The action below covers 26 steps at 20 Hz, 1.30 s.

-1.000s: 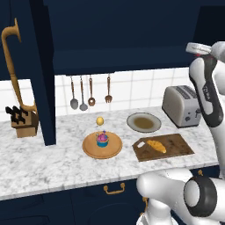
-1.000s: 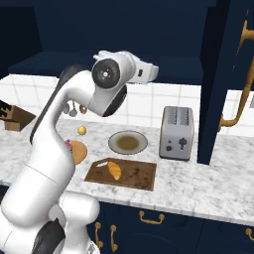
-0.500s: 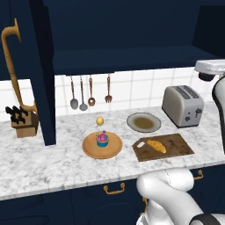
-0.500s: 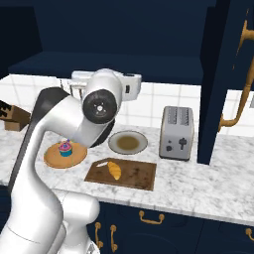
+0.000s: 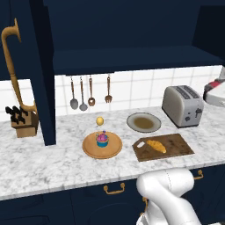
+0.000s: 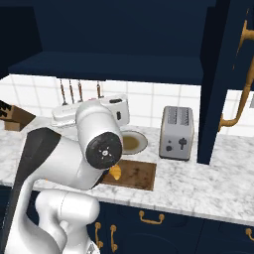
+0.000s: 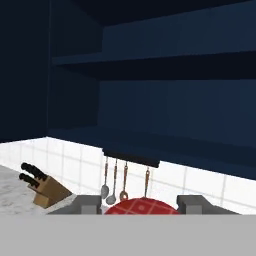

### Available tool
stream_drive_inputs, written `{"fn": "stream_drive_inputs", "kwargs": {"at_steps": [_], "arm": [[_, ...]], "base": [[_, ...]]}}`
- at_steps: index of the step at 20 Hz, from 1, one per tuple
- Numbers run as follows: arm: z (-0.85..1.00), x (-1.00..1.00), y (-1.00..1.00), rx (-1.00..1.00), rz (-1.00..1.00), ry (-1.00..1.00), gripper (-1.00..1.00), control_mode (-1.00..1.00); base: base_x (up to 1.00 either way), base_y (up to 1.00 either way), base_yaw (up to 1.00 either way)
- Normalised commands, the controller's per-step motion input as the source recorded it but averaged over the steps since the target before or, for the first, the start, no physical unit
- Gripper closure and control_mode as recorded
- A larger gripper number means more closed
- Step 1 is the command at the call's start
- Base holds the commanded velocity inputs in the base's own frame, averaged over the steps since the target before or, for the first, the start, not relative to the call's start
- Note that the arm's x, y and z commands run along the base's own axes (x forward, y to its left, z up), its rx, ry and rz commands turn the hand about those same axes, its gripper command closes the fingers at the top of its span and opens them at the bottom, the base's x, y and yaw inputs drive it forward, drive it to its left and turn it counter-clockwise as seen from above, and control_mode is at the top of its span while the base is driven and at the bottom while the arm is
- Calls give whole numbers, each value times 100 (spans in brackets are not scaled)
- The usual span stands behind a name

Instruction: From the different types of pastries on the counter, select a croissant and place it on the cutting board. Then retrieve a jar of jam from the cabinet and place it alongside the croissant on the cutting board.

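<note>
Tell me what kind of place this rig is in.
A home-style kitchen, rendered. Marbled counter under navy wall cabinets, a toaster against the tiled backsplash, utensils hanging on a rail, a knife block at the left, and a croissant on a cutting board.

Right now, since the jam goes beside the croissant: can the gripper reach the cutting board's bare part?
Probably yes: the cutting board lies near the counter's front edge, bare wood beside the croissant, the toaster behind it. The gripper holds the jar of jam.
</note>
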Motion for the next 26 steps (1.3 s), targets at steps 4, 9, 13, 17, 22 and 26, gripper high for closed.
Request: {"fn": "stream_drive_inputs", "kwargs": {"at_steps": [4, 9, 13, 17, 22, 26], "arm": [[-74, -33, 52, -15, 15, 0, 100, -100], [-70, -5, 20, -11, 18, 0, 100, -100], [-72, 14, -1, -4, 31, 0, 100, -100], [-61, 8, -1, 0, 29, -1, 100, -100], [-34, 33, -22, 0, 23, -7, 100, -100], [-23, 32, -29, 0, 14, -2, 100, -100]], "base": [[0, 0, 0], [0, 0, 0], [0, 0, 0], [0, 0, 0], [0, 0, 0], [0, 0, 0]]}}
